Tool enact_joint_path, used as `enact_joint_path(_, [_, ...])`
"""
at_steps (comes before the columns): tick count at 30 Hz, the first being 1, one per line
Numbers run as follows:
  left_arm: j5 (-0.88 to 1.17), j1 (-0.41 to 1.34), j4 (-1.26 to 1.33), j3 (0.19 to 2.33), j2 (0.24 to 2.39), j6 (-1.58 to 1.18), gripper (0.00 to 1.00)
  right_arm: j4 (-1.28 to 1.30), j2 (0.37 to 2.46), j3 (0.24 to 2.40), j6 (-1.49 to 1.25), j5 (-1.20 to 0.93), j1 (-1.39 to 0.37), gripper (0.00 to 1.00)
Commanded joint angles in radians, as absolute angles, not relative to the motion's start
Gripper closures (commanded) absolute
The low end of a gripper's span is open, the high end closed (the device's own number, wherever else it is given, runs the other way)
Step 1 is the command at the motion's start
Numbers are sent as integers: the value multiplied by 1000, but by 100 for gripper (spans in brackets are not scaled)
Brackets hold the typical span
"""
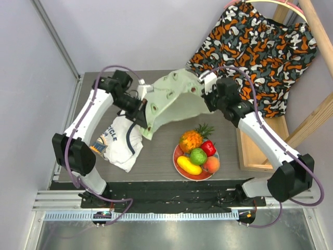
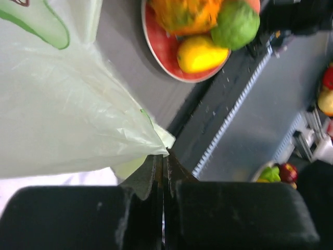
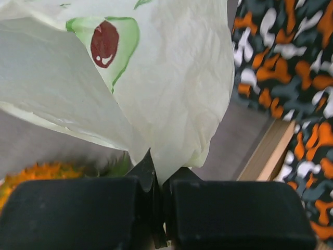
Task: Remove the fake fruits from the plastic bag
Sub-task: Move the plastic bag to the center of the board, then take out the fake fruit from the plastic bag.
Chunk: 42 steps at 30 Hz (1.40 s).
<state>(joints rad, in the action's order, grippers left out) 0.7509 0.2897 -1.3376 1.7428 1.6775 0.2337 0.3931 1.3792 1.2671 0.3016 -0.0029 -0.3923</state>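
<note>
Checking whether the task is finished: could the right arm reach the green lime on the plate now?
Probably not right away: the right pincer is shut on the raised plastic bag. The lime lies uncovered on the plate below, so nothing else blocks it.

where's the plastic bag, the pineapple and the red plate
plastic bag (image 1: 174, 101), top view, middle of the sheet
pineapple (image 1: 190, 140), top view, orange body
red plate (image 2: 164, 51), left wrist view, bare red patch by the rim
</note>
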Motion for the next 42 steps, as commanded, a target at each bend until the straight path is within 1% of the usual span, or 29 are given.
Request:
enact_joint_path(1, [759, 334, -1342, 1641, 1574, 244, 100, 429, 1286, 1155, 270, 46, -388, 95])
enact_joint_path(5, [799, 334, -1379, 1718, 1566, 245, 100, 426, 1292, 1212, 308, 81, -384, 91])
enact_joint_path(6, [810, 336, -1388, 1762, 1563, 250, 100, 428, 1295, 1230, 320, 83, -382, 88])
enact_joint_path(7, [821, 336, -1397, 1779, 1559, 256, 100, 434, 1302, 1267, 333, 86, -382, 82])
enact_joint_path(8, [836, 336, -1399, 1799, 1546, 258, 100, 445, 1304, 1288, 359, 80, -382, 65])
enact_joint_path(9, [841, 336, -1399, 1805, 1542, 258, 100, 460, 1310, 1340, 368, 71, -383, 57])
enact_joint_path(11, [845, 334, -1401, 1812, 1536, 258, 100, 527, 1327, 1399, 391, -21, -382, 38])
enact_joint_path(12, [845, 336, -1405, 1812, 1531, 261, 100, 588, 1331, 1460, 402, -79, -380, 35])
enact_joint_path(13, [844, 336, -1408, 1809, 1528, 267, 100, 615, 1335, 1488, 416, -180, -385, 28])
enact_joint_path(14, [838, 336, -1407, 1798, 1525, 268, 100, 632, 1330, 1508, 414, -234, -387, 25])
enact_joint_path(16, [835, 336, -1404, 1790, 1519, 270, 100, 656, 1324, 1532, 420, -326, -396, 27])
enact_joint_path(17, [836, 336, -1404, 1786, 1517, 270, 100, 664, 1321, 1532, 440, -401, -422, 30])
enact_joint_path(18, [835, 334, -1405, 1787, 1514, 270, 100, 681, 1324, 1528, 454, -417, -443, 38])
enact_joint_path(19, [831, 336, -1405, 1789, 1514, 271, 100, 689, 1330, 1523, 486, -429, -465, 42])
enact_joint_path(20, [830, 336, -1408, 1793, 1513, 273, 100, 698, 1345, 1514, 501, -448, -506, 50])
enact_joint_path(23, [824, 334, -1419, 1807, 1509, 272, 100, 755, 1399, 1520, 564, -462, -583, 64])
enact_joint_path(24, [816, 334, -1420, 1810, 1506, 275, 100, 759, 1408, 1520, 577, -466, -594, 72])
enact_joint_path(27, [810, 328, -1424, 1810, 1499, 272, 100, 775, 1443, 1516, 627, -488, -621, 80])
enact_joint_path(32, [808, 310, -1424, 1818, 1483, 262, 100, 793, 1486, 1529, 657, -521, -646, 81])
enact_joint_path(35, [810, 295, -1433, 1827, 1473, 261, 100, 781, 1509, 1519, 669, -497, -670, 81])
enact_joint_path(37, [816, 285, -1443, 1833, 1467, 262, 100, 740, 1534, 1462, 664, -415, -687, 83])
enact_joint_path(38, [821, 279, -1451, 1838, 1465, 267, 100, 663, 1543, 1444, 646, -381, -689, 83])
enact_joint_path(40, [828, 278, -1486, 1861, 1463, 297, 100, 567, 1584, 1416, 545, -283, -689, 84])
enact_joint_path(42, [833, 279, -1518, 1879, 1459, 331, 100, 459, 1629, 1436, 452, -200, -689, 84])
